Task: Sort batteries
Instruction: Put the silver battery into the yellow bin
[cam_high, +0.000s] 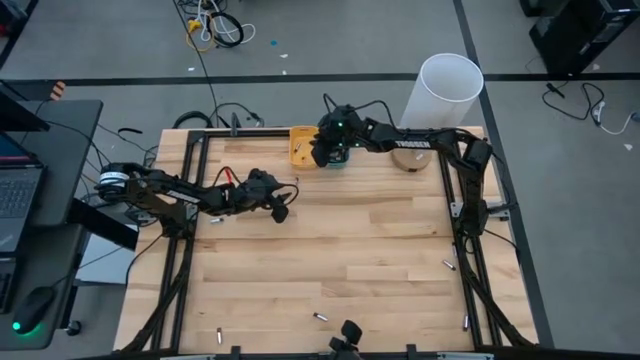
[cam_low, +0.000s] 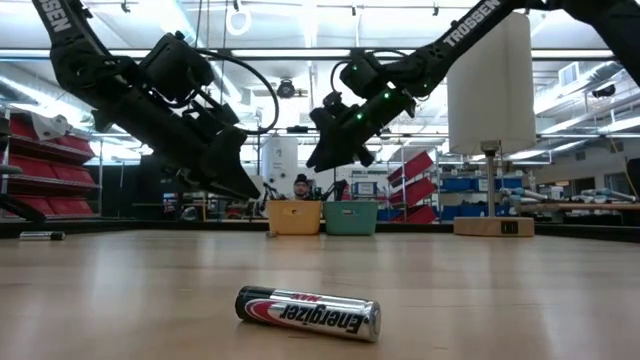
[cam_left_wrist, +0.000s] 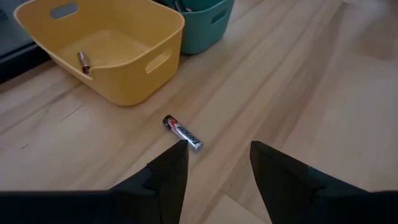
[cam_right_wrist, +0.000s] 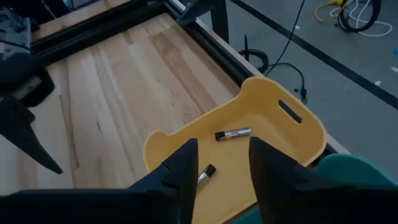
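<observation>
Two batteries lie inside the yellow tray (cam_right_wrist: 249, 124): one (cam_right_wrist: 233, 134) near its middle, another (cam_right_wrist: 206, 174) beside one finger of my right gripper (cam_right_wrist: 222, 142). That gripper hovers open above the tray, with nothing between its fingers. The teal tray (cam_left_wrist: 202, 25) stands against the yellow one. My left gripper (cam_left_wrist: 217, 146) is open and low over the table, just short of a loose battery (cam_left_wrist: 182, 132) lying on the wood in front of the yellow tray (cam_left_wrist: 106, 50). More batteries lie near the front edge (cam_high: 320, 317) and right edge (cam_high: 449, 265); one shows close up (cam_low: 308, 313).
A tall white cylinder (cam_high: 450, 90) on a wooden block stands at the far right corner. A black frame (cam_high: 190, 200) runs round the table top. Bare wood fills the table's middle. A person (cam_low: 301, 186) shows in the room beyond the trays.
</observation>
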